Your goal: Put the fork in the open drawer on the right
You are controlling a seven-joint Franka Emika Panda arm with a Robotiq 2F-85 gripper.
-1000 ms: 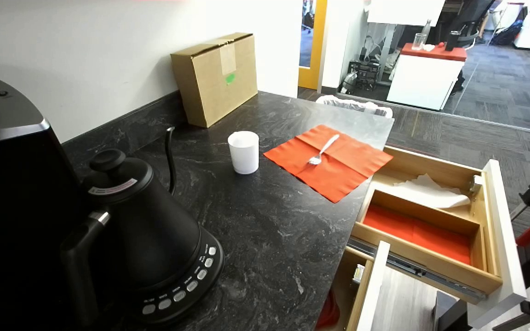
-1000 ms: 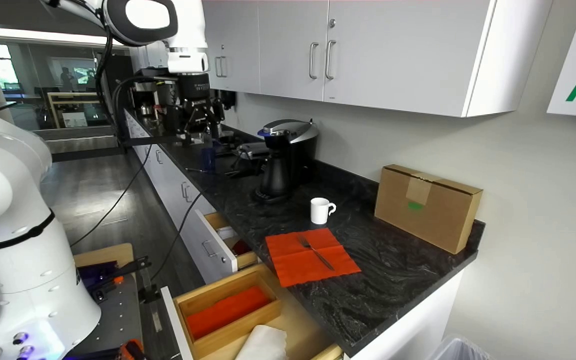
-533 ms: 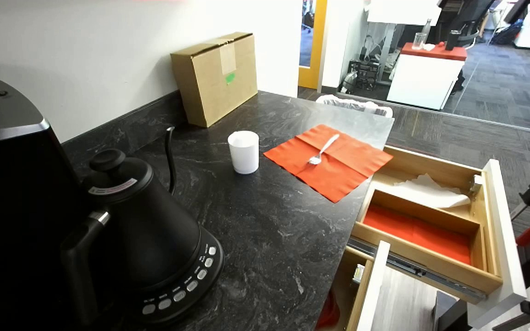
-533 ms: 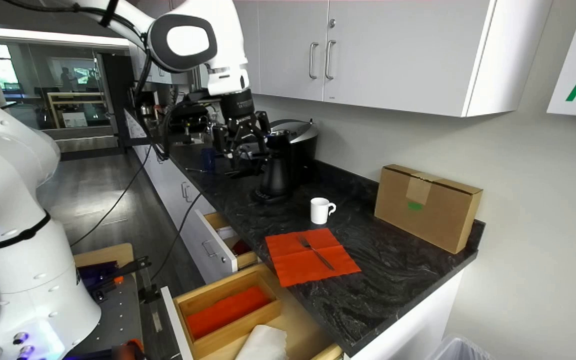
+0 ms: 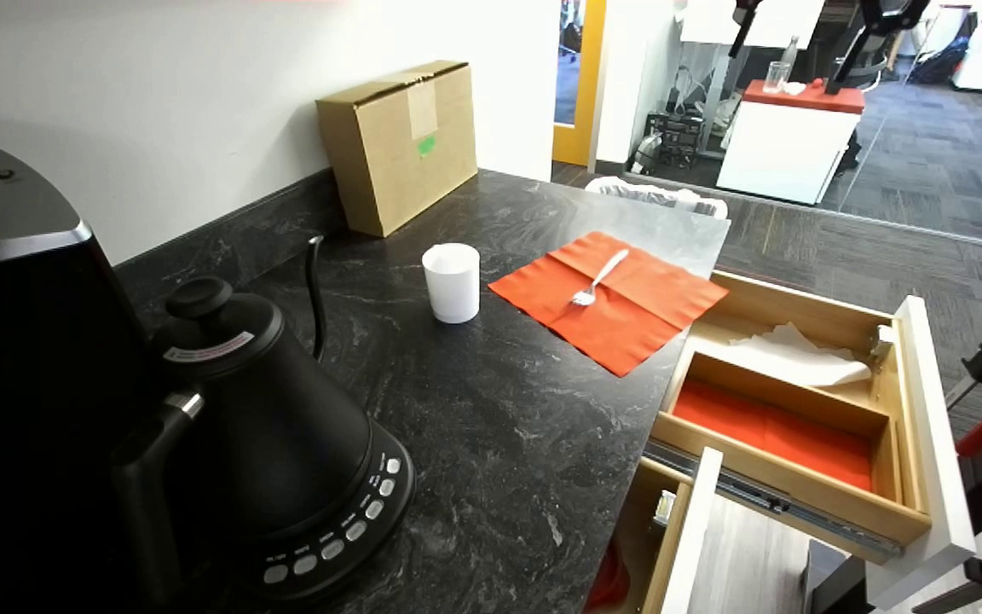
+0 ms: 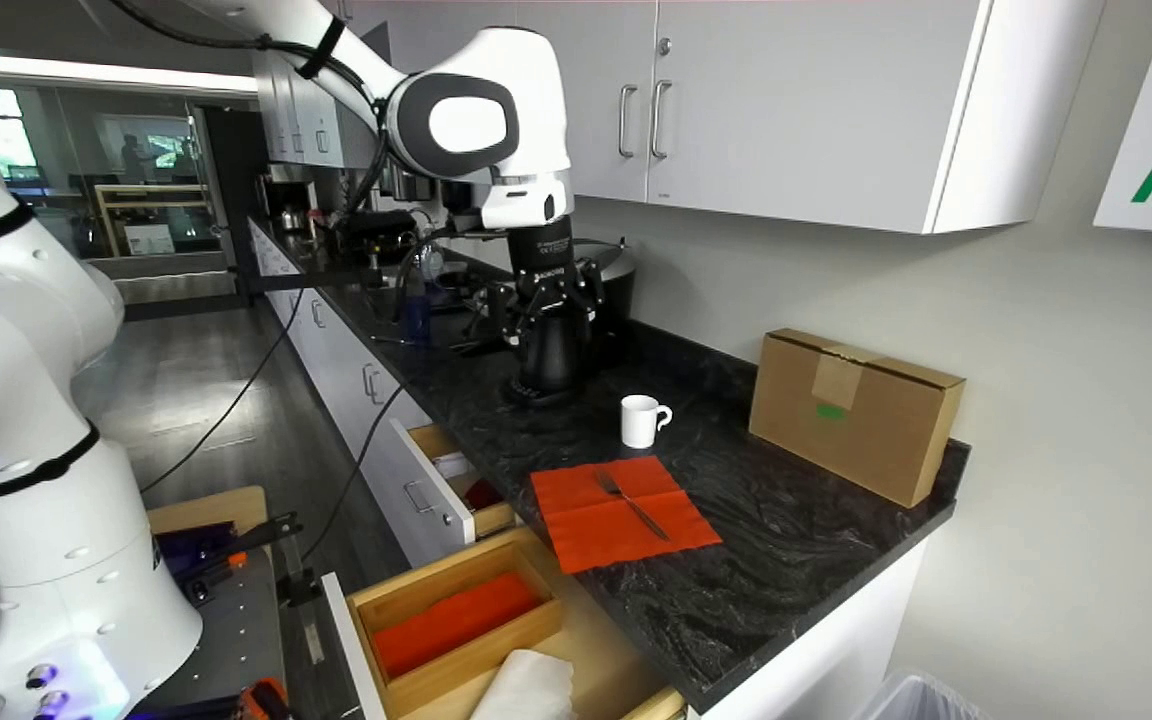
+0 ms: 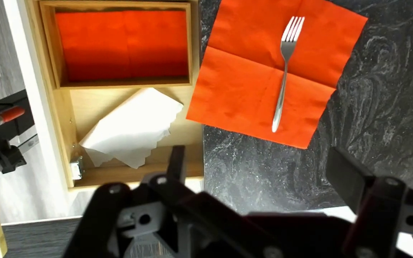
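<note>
The fork lies flat on the orange-red cloth mat in both exterior views (image 5: 600,277) (image 6: 633,507). In the wrist view the fork (image 7: 284,80) has its tines at the top and its handle end toward me. The open drawer (image 7: 127,86) is left of the mat there, with a red-orange floor in its divided box. The drawer also shows in both exterior views (image 5: 798,482) (image 6: 481,650). My gripper (image 7: 256,154) is open and empty, its fingers wide apart. In both exterior views the gripper (image 5: 794,60) (image 6: 551,330) hangs above counter height, apart from the fork.
The mat (image 7: 235,96) lies near the dark counter's edge. A white cup (image 6: 639,422), a black kettle (image 5: 278,426) and a cardboard box (image 6: 851,415) stand on the counter. White paper (image 7: 134,129) lies in the drawer. A second drawer (image 6: 426,490) is partly open.
My arm and gripper have moved right and somewhat lower in an exterior view, and the fingers have come into the top of another view. The fork, mat and drawers have not moved.
</note>
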